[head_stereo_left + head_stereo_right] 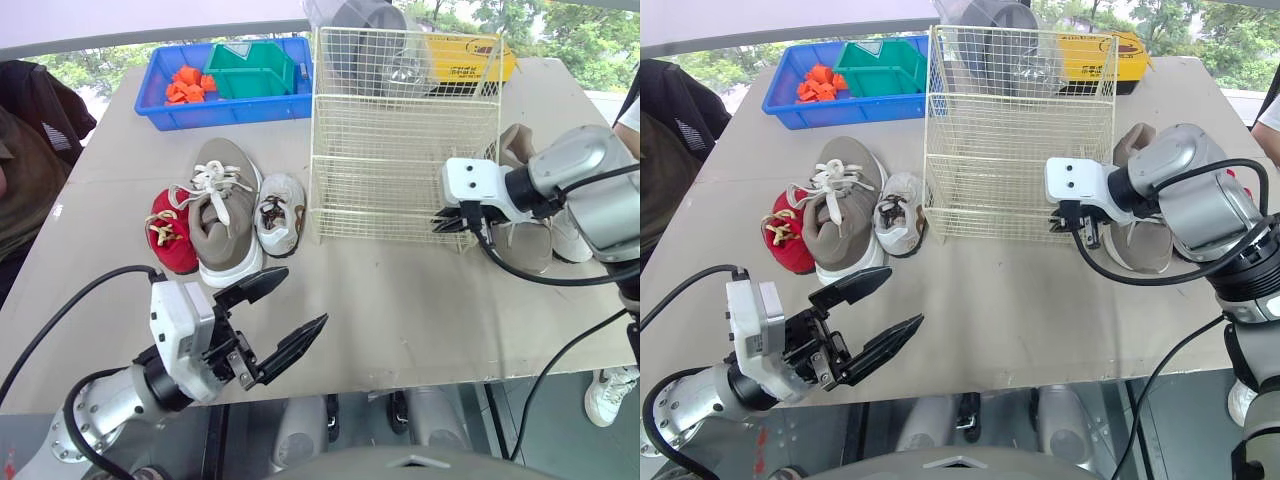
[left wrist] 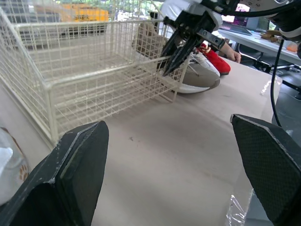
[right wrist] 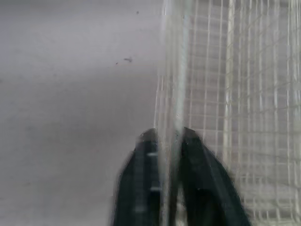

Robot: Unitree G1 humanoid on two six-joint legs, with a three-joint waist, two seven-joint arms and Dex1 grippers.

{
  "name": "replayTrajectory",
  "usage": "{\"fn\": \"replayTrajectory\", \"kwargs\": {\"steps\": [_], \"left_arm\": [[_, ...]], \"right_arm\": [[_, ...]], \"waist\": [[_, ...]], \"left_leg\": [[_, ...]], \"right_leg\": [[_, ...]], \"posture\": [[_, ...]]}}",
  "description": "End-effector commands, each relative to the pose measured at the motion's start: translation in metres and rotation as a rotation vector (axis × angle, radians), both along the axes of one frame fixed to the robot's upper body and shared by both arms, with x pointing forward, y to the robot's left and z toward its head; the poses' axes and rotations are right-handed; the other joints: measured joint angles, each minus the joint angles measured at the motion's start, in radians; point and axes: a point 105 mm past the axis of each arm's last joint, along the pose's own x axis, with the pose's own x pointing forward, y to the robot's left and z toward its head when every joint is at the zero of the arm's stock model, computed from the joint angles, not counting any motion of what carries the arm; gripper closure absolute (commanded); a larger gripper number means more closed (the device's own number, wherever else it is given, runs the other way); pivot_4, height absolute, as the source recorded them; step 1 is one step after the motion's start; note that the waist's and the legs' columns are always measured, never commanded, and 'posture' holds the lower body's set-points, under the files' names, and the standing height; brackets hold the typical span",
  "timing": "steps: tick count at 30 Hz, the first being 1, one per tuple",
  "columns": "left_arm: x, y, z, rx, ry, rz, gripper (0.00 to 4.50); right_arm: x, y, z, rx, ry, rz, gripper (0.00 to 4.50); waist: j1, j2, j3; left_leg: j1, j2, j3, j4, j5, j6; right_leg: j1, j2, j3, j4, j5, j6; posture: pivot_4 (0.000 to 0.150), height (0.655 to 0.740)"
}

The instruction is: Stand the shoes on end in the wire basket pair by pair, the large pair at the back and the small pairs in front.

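Observation:
The cream wire basket (image 1: 400, 130) stands empty mid-table. To its left lie a small red shoe (image 1: 172, 235), a large grey sneaker (image 1: 222, 215) and a small white shoe (image 1: 280, 213). To its right, partly hidden by my right arm, lie the other grey sneaker (image 1: 525, 245), a white shoe (image 1: 572, 240) and a red shoe (image 2: 216, 61). My right gripper (image 1: 455, 222) is shut on a wire at the basket's front right corner; the right wrist view shows the wire (image 3: 169, 94) pinched between its fingers. My left gripper (image 1: 305, 296) is open above the table's front edge, holding nothing.
A blue bin (image 1: 160, 105) with orange pieces and a green tray (image 1: 250, 70) sits at the back left. A yellow box (image 1: 470, 55) and a clear container (image 1: 360, 20) stand behind the basket. A person's dark sleeve (image 1: 25, 150) is at the left edge.

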Motion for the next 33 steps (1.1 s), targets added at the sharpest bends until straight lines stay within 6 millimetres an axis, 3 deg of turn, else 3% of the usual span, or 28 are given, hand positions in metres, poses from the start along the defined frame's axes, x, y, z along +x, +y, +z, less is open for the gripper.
{"fn": "replayTrajectory", "kwargs": {"steps": [1,5,6,11,15,18,22,28,33], "left_arm": [[-0.001,0.009,0.002,-0.012,-0.01,0.065,0.0],[0.005,0.027,0.004,-0.037,-0.019,0.204,0.0],[0.006,0.032,0.005,-0.042,-0.025,0.244,0.0],[0.024,0.07,0.011,-0.105,-0.047,0.585,0.0],[0.036,0.098,0.011,-0.074,-0.026,0.796,0.0],[0.047,0.094,0.009,-0.023,-0.002,0.793,0.0],[0.071,0.093,-0.002,0.066,0.012,0.806,0.0],[0.087,0.083,-0.014,0.142,0.037,0.763,0.0],[0.1,0.088,-0.025,0.164,0.059,0.793,0.0]], "right_arm": [[-0.006,0.0,0.029,0.143,-0.061,0.025,2.09],[-0.018,0.002,0.045,0.309,-0.068,0.073,0.18],[-0.021,0.004,0.049,0.353,-0.067,0.081,0.04],[-0.043,0.022,0.083,0.754,-0.066,0.099,0.04],[-0.064,0.03,0.079,0.949,-0.073,0.156,0.04],[-0.064,0.027,0.067,0.954,-0.067,0.099,0.04],[-0.072,0.013,0.031,0.808,-0.055,0.046,0.04],[-0.087,-0.001,0.024,0.816,-0.025,0.017,0.04],[-0.097,-0.006,0.019,0.803,0.005,0.018,0.04]], "waist": [[0.002,0.0,0.0],[0.006,0.0,0.0],[0.006,-0.001,0.0],[0.005,-0.001,0.0],[0.008,-0.004,-0.002],[0.012,-0.004,-0.002],[0.027,-0.005,-0.004],[0.019,-0.006,-0.004],[0.027,-0.006,-0.004]], "left_leg": [[0.0,0.0,0.0,0.0,0.0,0.0],[0.0,0.0,-0.001,0.0,0.0,0.001],[0.0,0.0,-0.001,0.0,0.0,0.001],[0.0,0.0,-0.001,0.001,-0.001,0.001],[0.0,0.001,-0.004,0.001,-0.001,0.001],[0.0,0.0,-0.004,0.001,-0.001,0.001],[0.001,-0.002,-0.003,0.003,-0.001,0.001],[0.002,0.0,-0.001,0.003,0.0,0.001],[0.001,0.0,-0.002,0.002,-0.001,0.001]], "right_leg": [[0.0,0.0,0.0,0.0,0.0,0.0],[0.0,0.0,-0.001,0.0,0.0,0.0],[0.001,0.0,-0.001,0.0,0.0,0.0],[0.001,0.0,0.0,0.0,0.0,0.0],[0.003,0.0,-0.002,0.002,0.0,0.0],[0.003,0.0,-0.002,0.001,0.0,0.0],[0.004,-0.001,-0.002,0.001,0.0,0.0],[0.003,0.0,0.0,0.002,0.0,0.0],[0.003,0.001,-0.001,0.002,0.0,0.0]], "posture": [[0.15,0.74],[0.15,0.74],[0.15,0.74],[0.15,0.74],[0.15,0.74],[0.15,0.74],[0.15,0.74],[0.15,0.74],[0.15,0.74]]}}
